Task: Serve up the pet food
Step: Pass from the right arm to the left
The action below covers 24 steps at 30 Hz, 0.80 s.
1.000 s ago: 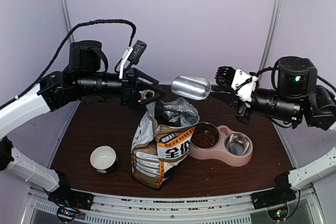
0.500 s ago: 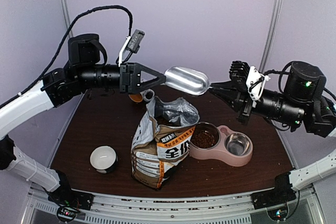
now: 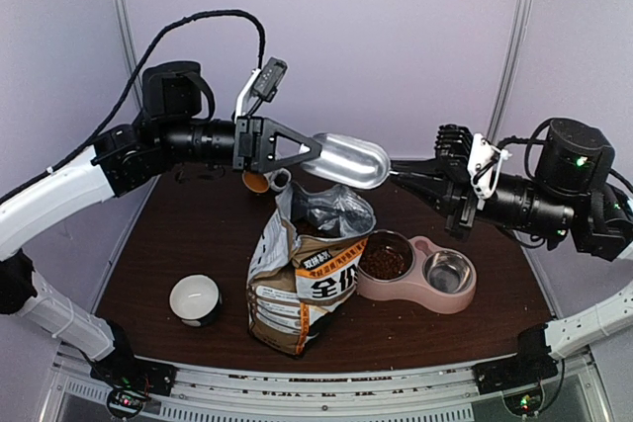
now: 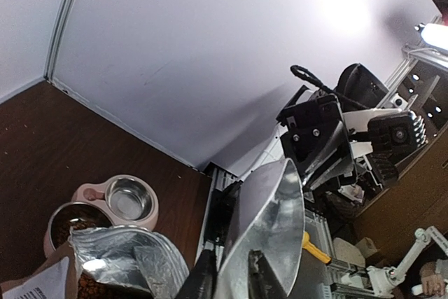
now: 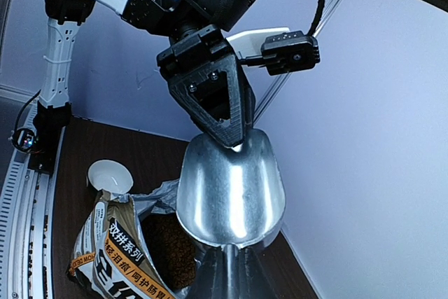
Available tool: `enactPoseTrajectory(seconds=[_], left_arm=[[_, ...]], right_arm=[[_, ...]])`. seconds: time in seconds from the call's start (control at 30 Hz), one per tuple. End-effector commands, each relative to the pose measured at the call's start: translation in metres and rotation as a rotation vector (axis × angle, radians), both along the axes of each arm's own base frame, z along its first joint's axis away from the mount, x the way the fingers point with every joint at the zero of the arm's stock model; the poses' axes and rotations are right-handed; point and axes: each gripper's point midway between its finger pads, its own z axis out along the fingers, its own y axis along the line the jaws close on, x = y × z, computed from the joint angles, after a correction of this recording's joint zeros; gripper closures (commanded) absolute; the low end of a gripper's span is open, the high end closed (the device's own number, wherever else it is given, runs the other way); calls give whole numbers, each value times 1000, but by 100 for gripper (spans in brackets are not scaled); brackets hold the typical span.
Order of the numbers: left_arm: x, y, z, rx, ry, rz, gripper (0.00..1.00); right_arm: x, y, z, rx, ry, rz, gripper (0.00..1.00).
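- The right end effector (image 3: 401,173) is gripping the metal scoop (image 3: 346,160) by its narrow handle end. Its fingers are closed tight on it, and the right wrist view is showing the handle pinched between them.
- The left end effector (image 3: 309,150) is meeting the same scoop from the opposite side. Its fingers are drawn in to a thin gap, and the left wrist view is showing the scoop's open rim between them, not yet clamped.
- The scoop is hanging in the air between the two end effectors, lying roughly level and well above the desk (image 3: 178,244).
- The pet food (image 3: 384,262) is sitting in two places. One portion is filling the steel cup (image 3: 386,244) of the pink double bowl (image 3: 415,295) that is lying nearer the bag, below the right end effector.
- The rest is lying as a loose brown mass inside the open bag (image 3: 302,284), directly beneath the scoop and the tips of both end effectors.
- The bag is standing upright on the desk with its top gaping open, just beside the pink double bowl.
- A white cup (image 3: 195,298) is standing on the desk well apart from the bag, far below the left end effector and closer to the arm bases.
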Motion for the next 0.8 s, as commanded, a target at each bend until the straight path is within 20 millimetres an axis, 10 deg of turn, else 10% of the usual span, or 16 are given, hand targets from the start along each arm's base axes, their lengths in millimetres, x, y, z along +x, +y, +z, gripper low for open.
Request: enactPoseTrajectory(seconds=[0.0,0.27,0.5,0.77], left_arm=[[-8,1,25,-66,-37,-49,89],[-10,3,24,-82,-2,-55,100],[9,19,36,-163,21,52,100],[29,35,31,-191,-18,185,100]], right_arm=[[-5,-5,10,31,-19,16,100],[3,-11,5,48,-11,-37,98],[13,-24,11,176,64,-119,40],[30,-37,18,311,287,-173,21]])
